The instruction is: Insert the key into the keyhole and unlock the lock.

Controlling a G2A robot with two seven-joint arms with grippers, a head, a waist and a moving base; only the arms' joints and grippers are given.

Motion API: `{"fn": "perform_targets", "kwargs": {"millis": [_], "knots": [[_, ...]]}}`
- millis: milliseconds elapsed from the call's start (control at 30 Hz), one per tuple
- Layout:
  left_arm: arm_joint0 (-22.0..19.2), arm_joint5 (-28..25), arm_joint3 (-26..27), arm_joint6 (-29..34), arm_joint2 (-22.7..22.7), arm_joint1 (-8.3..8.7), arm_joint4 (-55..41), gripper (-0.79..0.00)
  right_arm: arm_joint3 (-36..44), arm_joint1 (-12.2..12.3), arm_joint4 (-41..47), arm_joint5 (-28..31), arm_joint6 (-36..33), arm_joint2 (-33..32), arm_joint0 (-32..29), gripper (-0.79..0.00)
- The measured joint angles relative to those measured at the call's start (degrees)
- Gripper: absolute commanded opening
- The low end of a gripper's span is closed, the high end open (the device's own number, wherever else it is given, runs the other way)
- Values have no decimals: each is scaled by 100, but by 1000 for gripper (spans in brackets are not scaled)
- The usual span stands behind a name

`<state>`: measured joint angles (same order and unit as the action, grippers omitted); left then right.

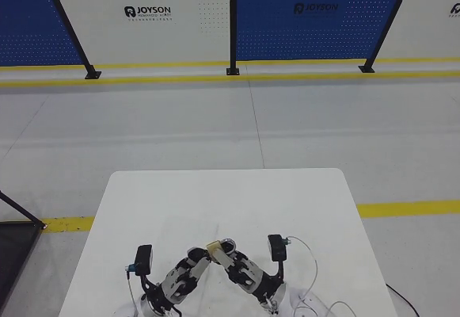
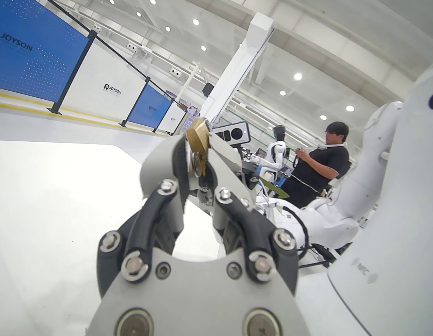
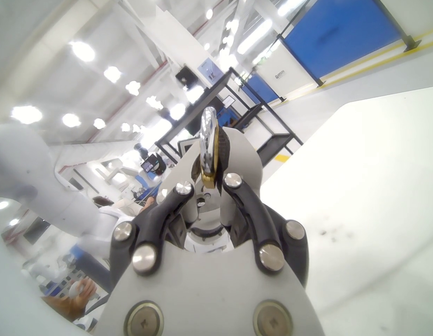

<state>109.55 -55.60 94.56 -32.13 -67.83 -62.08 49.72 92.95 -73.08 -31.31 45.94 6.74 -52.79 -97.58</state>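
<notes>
With right fingers [image 3: 244, 157] clenched on the lock [image 3: 207, 141] and left fingers [image 2: 157, 166] opening around the key [image 2: 196, 163] against it above the near tabletop [image 1: 214, 198], I judge insertion begun and turning still to do.

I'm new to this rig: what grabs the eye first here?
The left gripper and right gripper meet tip to tip above the near edge of the white table, with a brass lock in the right one's grip. The right gripper pinches a shiny silver-and-brass piece, part of the lock.
</notes>
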Motion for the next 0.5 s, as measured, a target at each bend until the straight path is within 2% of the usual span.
{"fn": "perform_targets", "kwargs": {"millis": [233,500], "knots": [[21,-242,-42,112,-34,11,-244,-422,10,21,35,16,76,-72,-28,-785],[-30,-240,-74,473,51,70,-575,-493,27,41,51,34,87,-106,-48,-785]]}}
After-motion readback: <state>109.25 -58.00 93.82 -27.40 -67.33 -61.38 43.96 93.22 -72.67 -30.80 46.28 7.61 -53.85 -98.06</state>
